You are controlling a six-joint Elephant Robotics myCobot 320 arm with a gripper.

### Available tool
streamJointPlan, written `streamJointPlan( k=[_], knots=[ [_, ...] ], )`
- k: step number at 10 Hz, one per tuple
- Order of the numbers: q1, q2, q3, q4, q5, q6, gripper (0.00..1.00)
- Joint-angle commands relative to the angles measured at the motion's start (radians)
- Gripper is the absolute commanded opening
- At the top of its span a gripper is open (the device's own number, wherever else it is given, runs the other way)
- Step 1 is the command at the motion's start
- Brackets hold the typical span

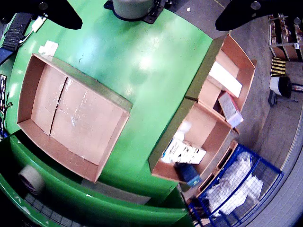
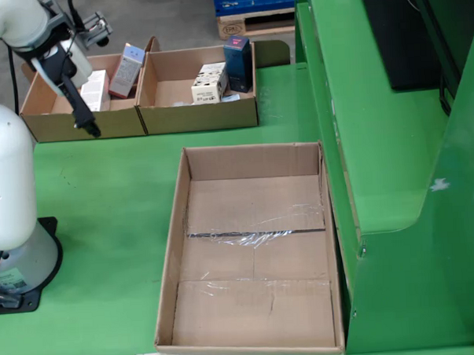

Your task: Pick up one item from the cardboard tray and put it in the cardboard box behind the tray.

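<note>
Items: small retail cartons are seen in 2 joined cardboard trays (image 2: 199, 116) at the far edge of the desk (image 2: 104, 199) in the fixed view; a white printed carton (image 2: 208, 82) and a dark blue carton (image 2: 237, 63) stand in the right tray, 2 more lie in the left tray.
Handling: the cartons are judged light, stiff-walled but crushable, with smooth printed faces; the white printed carton is best taken across its 2 narrow sides.
Box: a large cardboard box (image 2: 256, 247) lies nearer than the trays, nothing inside.
Hand: the hand (image 2: 83, 113) hangs at the front wall of the left tray; nothing is held, and its opening cannot be told.
</note>
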Motion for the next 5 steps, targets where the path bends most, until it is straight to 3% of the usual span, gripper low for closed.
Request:
streamJointPlan(
  k=[1,2,3,4,5],
  knots=[
    [0.257,0.326,0.469,-0.792,-0.147,0.335,1.00],
    [0.429,0.510,0.227,-0.781,-0.128,0.529,1.00],
    [0.429,0.510,0.227,-0.781,-0.128,0.529,1.00],
    [0.275,0.532,0.174,-0.763,0.064,0.420,1.00],
    [0.119,0.507,0.237,-0.789,0.130,0.276,1.00]
  ],
)
